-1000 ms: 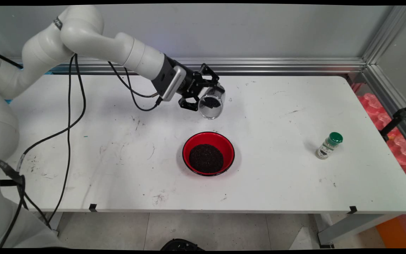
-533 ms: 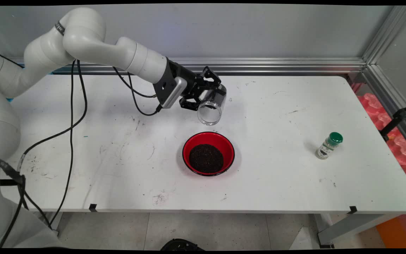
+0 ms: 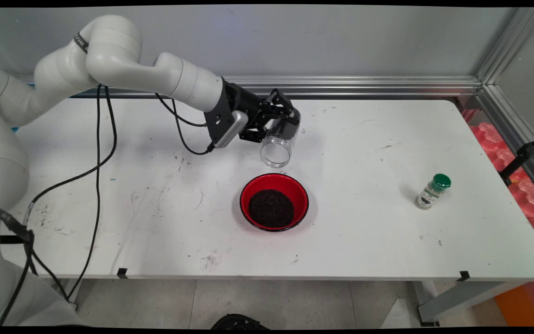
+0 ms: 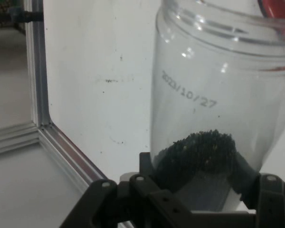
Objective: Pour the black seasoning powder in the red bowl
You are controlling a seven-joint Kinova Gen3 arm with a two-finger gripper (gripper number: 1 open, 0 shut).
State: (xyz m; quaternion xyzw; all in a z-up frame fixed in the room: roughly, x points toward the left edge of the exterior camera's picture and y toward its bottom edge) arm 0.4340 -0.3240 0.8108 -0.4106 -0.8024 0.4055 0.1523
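Jar (image 3: pixel 279 139), clamped in the end effector (image 3: pixel 282 121), has tipped further mouth-down over the last second above the red bowl (image 3: pixel 274 201) of dark grains.

Gripper (image 3: pixel 280 121): above the table's (image 3: pixel 364 241) middle, toward its far side, closed round the jar.
Jar (image 3: pixel 280 141): clamped in the gripper, tilted, mouth lower than base and toward the near side; held off the table.
Grains (image 4: pixel 195 153): a small heap inside the jar, at its base end between the fingers.
Bowl (image 3: pixel 300 186): on the table, near the jar's mouth, on its near side and below it.
Bowl contents (image 3: pixel 270 208): a heap of grains in the bowl.
Spice bottle (image 3: pixel 432 191): on the table, well to the right of the bowl.
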